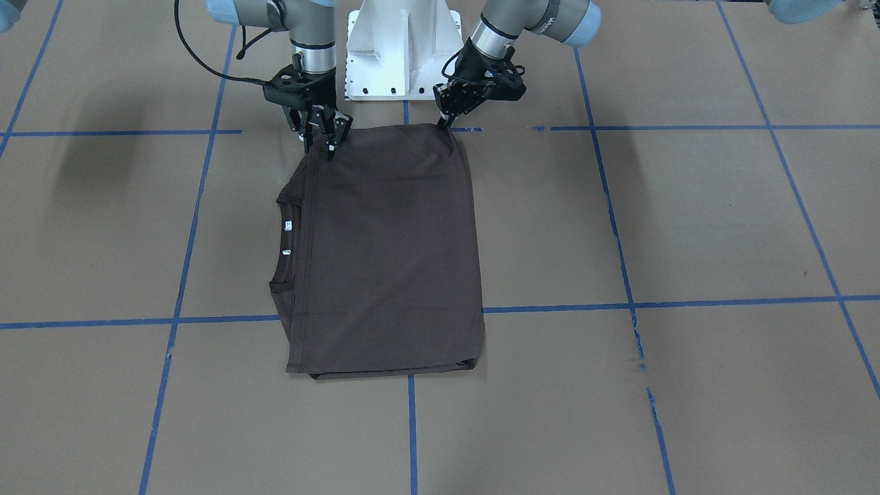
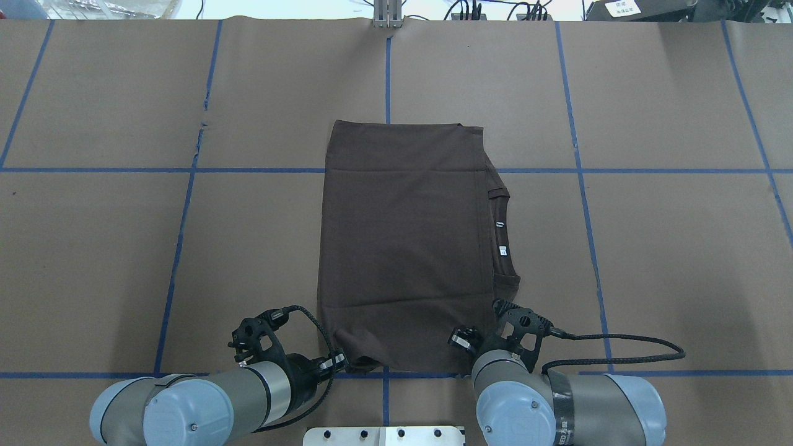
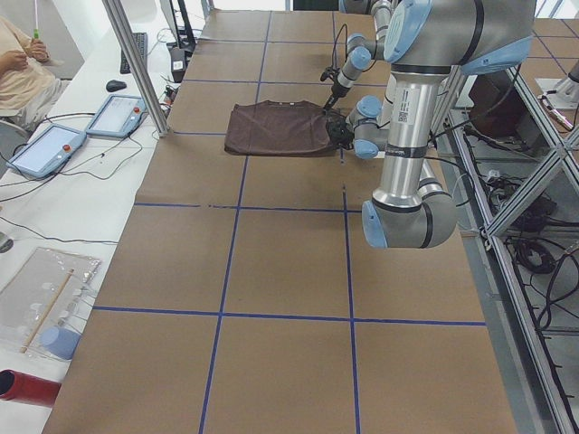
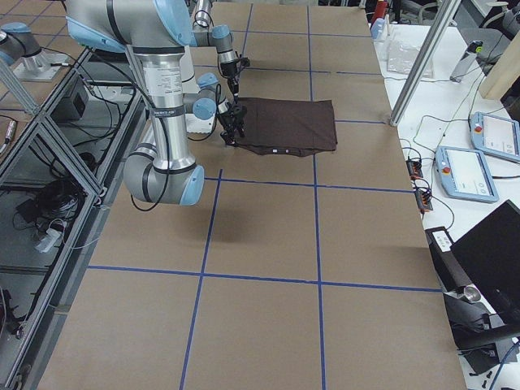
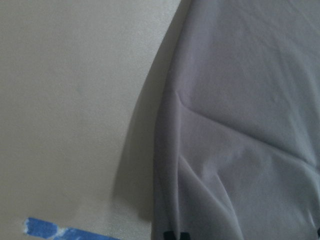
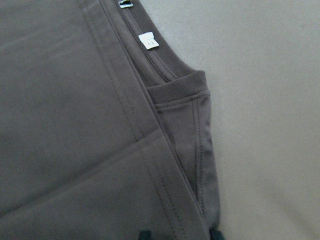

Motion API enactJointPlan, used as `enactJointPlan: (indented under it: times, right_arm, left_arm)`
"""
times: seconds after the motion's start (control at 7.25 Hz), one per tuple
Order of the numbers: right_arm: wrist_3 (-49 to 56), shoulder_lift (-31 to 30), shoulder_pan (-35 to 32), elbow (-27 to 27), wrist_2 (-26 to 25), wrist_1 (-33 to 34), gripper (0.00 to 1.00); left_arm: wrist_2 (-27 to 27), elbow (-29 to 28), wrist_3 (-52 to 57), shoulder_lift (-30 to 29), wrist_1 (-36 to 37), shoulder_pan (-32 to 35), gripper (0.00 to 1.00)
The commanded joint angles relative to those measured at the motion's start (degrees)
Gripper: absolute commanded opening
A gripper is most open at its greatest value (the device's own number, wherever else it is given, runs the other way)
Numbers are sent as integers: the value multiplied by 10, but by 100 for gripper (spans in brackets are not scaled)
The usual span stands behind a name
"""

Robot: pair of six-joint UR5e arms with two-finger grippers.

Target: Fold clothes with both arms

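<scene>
Worktop [image 2: 650, 248]: brown paper surface marked into large squares by blue tape lines [image 2: 186, 170]; the white base pedestal [image 1: 404, 48] stands at the robot's edge.
Arms: the left arm [image 2: 186, 409] and the right arm [image 2: 557, 402] both reach down to the shirt edge nearest the robot, one at each corner.
T-shirt [image 2: 403, 248]: dark brown-grey, folded into a tall rectangle and lying flat at the middle of the worktop, straight in front of the pedestal. The top layer covers all but a strip along the robot's right side.
Right gripper [image 1: 320, 146]: released, its two fingers spread and pointing down at the near corner on the collar side; in the right wrist view the fingertips sit apart with the layered hem between them.
Left gripper [image 1: 445, 122]: closed on the shirt, its tips down at the other near corner; the left wrist view shows two dark tips close together over slightly wrinkled cloth.
Collar [image 6: 180, 90]: ribbed, showing in the uncovered strip, facing the robot's right.
Neck tags [image 2: 502, 251]: two small white ones inside the collar.
</scene>
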State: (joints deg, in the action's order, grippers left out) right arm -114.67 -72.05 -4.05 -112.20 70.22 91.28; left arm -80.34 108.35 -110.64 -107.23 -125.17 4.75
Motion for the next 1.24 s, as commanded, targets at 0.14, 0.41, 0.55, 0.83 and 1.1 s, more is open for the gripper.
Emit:
enactJointPlan:
  times: [0.14,0.41,0.55,0.83,1.1]
  right_arm:
    - [-5,2,-1,-3,-2,0,0]
    - [1,3,-4,-15,-2,0,0]
    - [2,2,-5,-28,-1,1,0]
    - [3,-5,-10,-90,3,9,0]
    - [2,-7,3,-232,14,138,0]
  left_arm:
    - [0,3,0,0,0,0,0]
    - [-4,21,2,3,7,2,0]
    - [-5,58,3,1,54,2,0]
    - [-37,178,3,1,181,2,0]
    - [-39,312,3,-1,323,1,0]
